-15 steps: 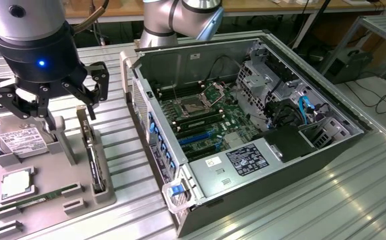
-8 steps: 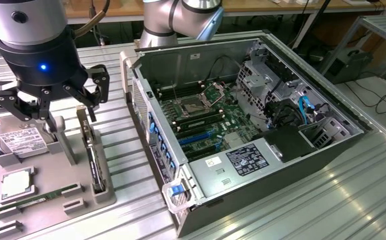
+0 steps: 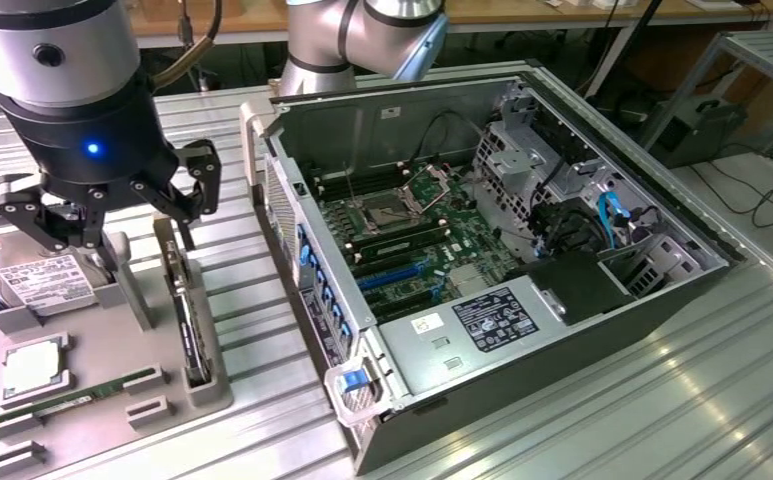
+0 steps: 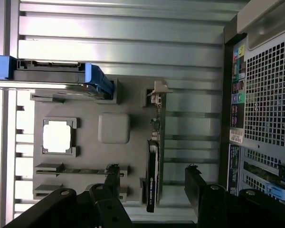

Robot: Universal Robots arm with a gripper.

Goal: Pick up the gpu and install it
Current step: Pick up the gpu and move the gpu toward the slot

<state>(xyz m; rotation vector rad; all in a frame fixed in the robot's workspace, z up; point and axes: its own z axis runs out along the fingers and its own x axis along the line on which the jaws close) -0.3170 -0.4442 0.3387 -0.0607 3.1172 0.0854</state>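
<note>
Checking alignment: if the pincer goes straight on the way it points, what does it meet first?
Likely the thin dark-and-green graphics card standing on edge in the grey tray; the wrist view places it between the fingers of the open pincer. Depth is unclear.

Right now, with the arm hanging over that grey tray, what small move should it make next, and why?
Probably lower straight down over the gpu. The jaws are open and above it, and in the wrist view the card, standing on edge in its grey holder, lies between them, not yet touched.
</note>
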